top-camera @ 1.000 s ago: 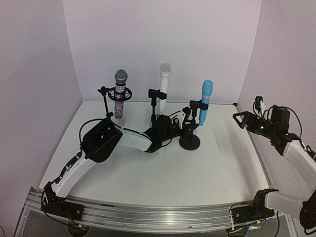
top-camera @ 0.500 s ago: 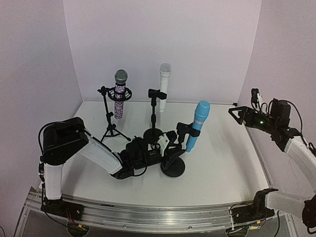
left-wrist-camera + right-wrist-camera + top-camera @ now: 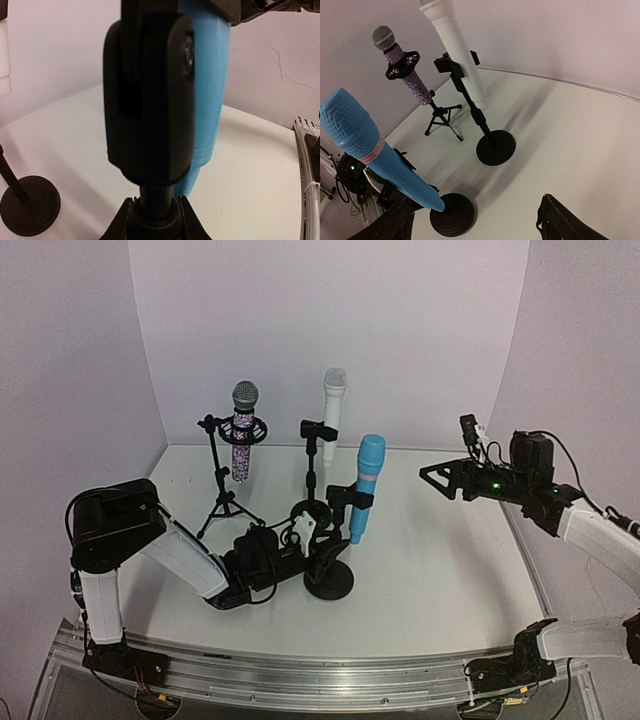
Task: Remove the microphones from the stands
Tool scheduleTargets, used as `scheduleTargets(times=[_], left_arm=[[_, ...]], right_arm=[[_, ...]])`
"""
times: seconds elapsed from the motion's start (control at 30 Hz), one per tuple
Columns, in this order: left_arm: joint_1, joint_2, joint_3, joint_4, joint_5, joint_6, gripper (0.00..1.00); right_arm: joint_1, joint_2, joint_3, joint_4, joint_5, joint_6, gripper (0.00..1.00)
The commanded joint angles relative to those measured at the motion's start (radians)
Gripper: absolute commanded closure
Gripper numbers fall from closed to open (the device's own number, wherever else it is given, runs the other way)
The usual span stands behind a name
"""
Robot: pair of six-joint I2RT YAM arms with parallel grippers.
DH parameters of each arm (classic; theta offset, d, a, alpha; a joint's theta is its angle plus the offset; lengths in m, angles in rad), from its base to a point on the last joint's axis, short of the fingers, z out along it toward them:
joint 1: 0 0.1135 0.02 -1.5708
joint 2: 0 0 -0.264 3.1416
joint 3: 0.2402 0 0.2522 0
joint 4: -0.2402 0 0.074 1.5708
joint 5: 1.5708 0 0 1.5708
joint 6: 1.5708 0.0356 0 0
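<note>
The blue microphone (image 3: 366,485) stands tilted in the black clip (image 3: 346,498) of a round-based stand (image 3: 329,581) at the table's middle. My left gripper (image 3: 317,546) is shut on the stand's pole just below the clip. In the left wrist view its fingers pinch the pole (image 3: 155,197) under the clip (image 3: 150,100), with the blue microphone (image 3: 209,100) behind. My right gripper (image 3: 433,479) hangs open in the air to the right of the microphone, apart from it. From the right wrist, the blue microphone (image 3: 375,150) and its base (image 3: 452,215) lie ahead of the open gripper (image 3: 475,231).
A white microphone (image 3: 332,416) on a round-based stand (image 3: 495,147) and a glittery purple microphone (image 3: 243,440) on a tripod (image 3: 224,505) stand behind. White walls close the back and both sides. A metal rail (image 3: 300,680) runs along the near edge.
My left gripper has dragged the blue microphone's stand leftward and toward the near edge. My right gripper has swung left, toward the microphone.
</note>
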Motion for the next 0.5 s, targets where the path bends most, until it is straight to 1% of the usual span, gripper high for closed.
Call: scheduleTargets(times=[0.0, 0.17, 0.37, 0.43, 0.47], left_arm=[[0.041, -0.008, 0.012, 0.124, 0.057, -0.091, 1.0], [0.074, 0.024, 0.009, 0.149, 0.178, -0.093, 1.0], [0.074, 0.041, -0.033, 0.147, 0.248, -0.098, 1.0], [0.073, 0.045, -0.039, 0.143, 0.258, -0.09, 0.97], [0.074, 0.049, -0.039, 0.142, 0.264, -0.082, 0.93]], right_arm=[[0.052, 0.04, 0.057, 0.065, -0.026, -0.043, 0.17], [0.089, 0.063, 0.068, 0.073, -0.024, -0.064, 0.16], [0.109, 0.089, 0.076, 0.08, -0.028, -0.078, 0.15], [0.115, 0.1, 0.084, 0.08, -0.03, -0.083, 0.15], [0.118, 0.104, 0.088, 0.08, -0.031, -0.087, 0.15]])
